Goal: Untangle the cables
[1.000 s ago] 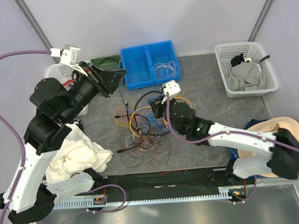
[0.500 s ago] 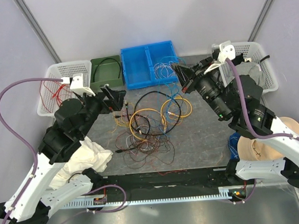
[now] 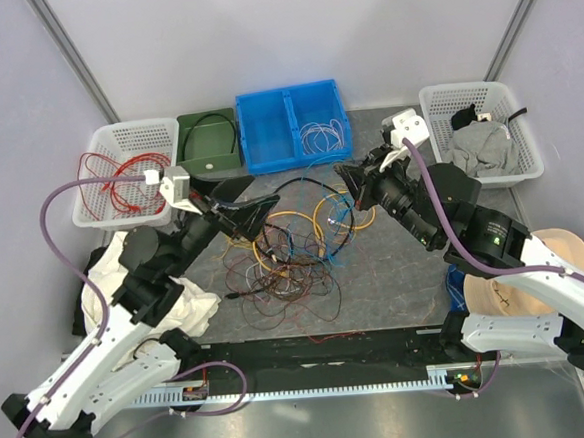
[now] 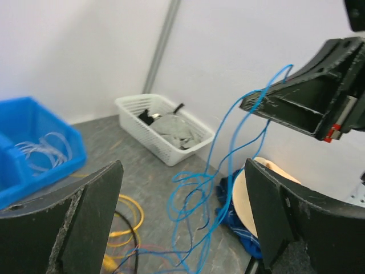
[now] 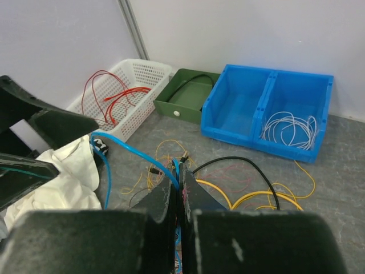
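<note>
In the middle of the desk (image 3: 377, 285), the cables (image 3: 289, 249) lie in a knotted heap. The left fingers (image 4: 85, 222) stand spread wide high above it, while the right fingers (image 5: 162, 200) pinch a blue strand (image 5: 134, 149) rising from it.

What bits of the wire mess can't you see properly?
- Right wrist view: where the blue wire goes beyond the right gripper; its own shut jaws hide it.
- Top view: the blue wire's path through the cables; too thin and tangled.
- Left wrist view: most of the cables; cut off by the bottom edge, behind the left gripper.
</note>
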